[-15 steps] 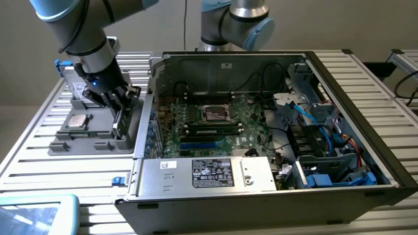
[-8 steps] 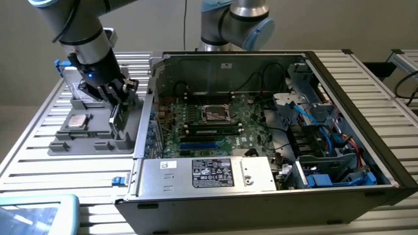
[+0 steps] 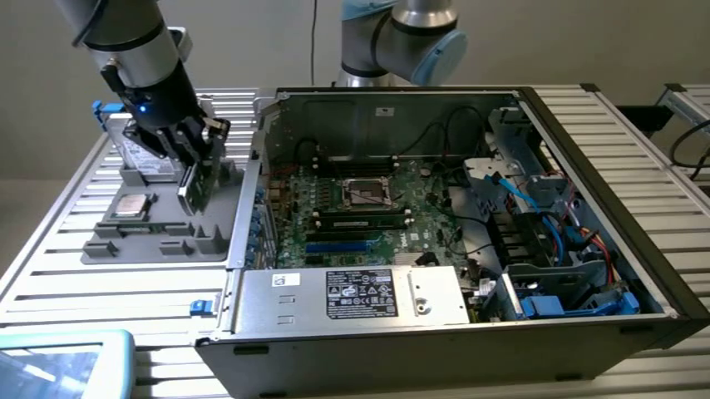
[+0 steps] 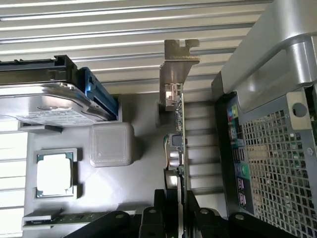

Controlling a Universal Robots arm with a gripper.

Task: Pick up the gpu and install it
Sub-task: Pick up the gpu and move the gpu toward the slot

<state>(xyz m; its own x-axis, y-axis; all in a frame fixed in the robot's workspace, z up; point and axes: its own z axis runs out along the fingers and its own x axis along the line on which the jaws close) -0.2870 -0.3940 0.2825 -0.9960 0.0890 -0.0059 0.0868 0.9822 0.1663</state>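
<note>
Over the grey tray [image 3: 211, 237] at the exterior view's left, the gpu [image 3: 198, 189] is held on edge, clamped between the fingers of the closed claw [image 3: 189, 158]. Whether the card has cleared the tray cannot be told. The pick-up is judged begun. Installation is not yet done: the gpu [image 4: 174, 79] is well apart from the motherboard [image 3: 367, 199] in the open computer case [image 3: 444, 357]. A drive [image 4: 44, 106] and a chip [image 4: 54, 173] lie in the tray beside it.

The arm [image 3: 139, 50] reaches down at the exterior view's left, wrist tilted a little, its black gripper [image 3: 191, 162] pointing downward. The fingers [image 4: 159, 213] are clamped on the gpu [image 4: 179, 124] — one against each face.
</note>
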